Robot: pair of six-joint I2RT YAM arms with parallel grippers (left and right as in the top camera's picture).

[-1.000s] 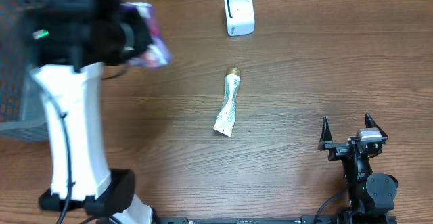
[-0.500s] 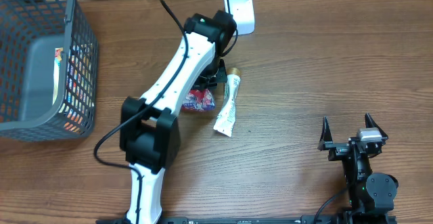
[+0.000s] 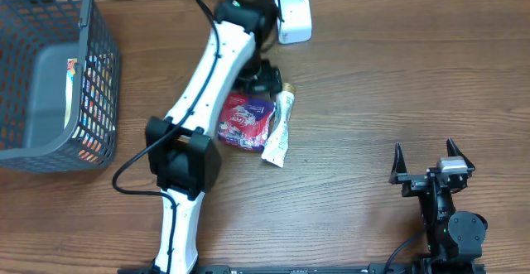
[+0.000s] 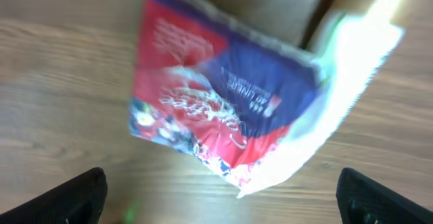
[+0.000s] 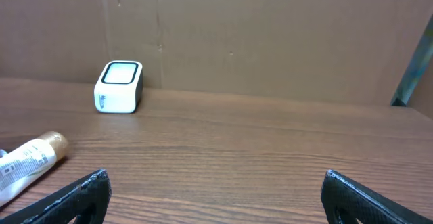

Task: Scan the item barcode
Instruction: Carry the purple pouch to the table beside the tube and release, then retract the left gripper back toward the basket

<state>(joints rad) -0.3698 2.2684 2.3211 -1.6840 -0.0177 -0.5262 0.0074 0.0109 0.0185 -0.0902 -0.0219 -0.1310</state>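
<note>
Careful, your left gripper hangs wide open and empty by the packet, which lies mid-worktop touching the tube, so a sloppy grab could pinch both.

I have the left arm lying diagonally across the middle of the table, barring the way from the left. Pouch and tube lie touching just beside it; the scanner stands behind. The basket fills the far-left corner. From tube to right gripper, bare wood.
</note>
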